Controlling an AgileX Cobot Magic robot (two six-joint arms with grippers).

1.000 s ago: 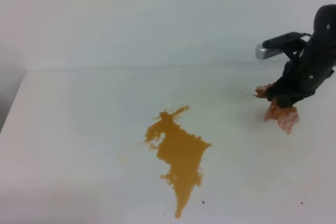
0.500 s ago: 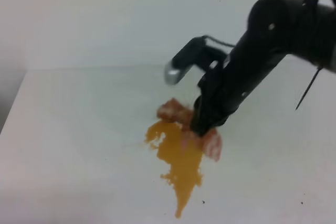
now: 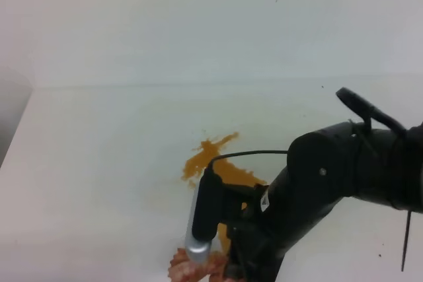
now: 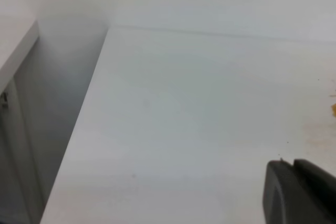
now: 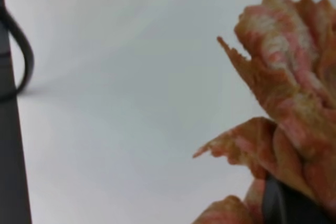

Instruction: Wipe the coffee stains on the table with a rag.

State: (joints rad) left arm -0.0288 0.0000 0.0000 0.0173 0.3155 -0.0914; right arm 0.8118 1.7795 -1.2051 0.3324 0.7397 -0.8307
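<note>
The white desk [image 3: 99, 163] stretches bare across the left. Of the left hand [image 4: 299, 192] only a dark corner shows at the bottom of its own camera's view, so I cannot tell whether it is wide or narrow. Near the middle lie the coffee stains [image 3: 211, 160], orange-brown, their lower part hidden behind the black arm. Just below them, at the front edge, the right hand [image 3: 228, 270] is clamped narrow on the rag [image 3: 192, 269], whose pinkish-orange folds [image 5: 294, 103] bunch out against the desk.
</note>
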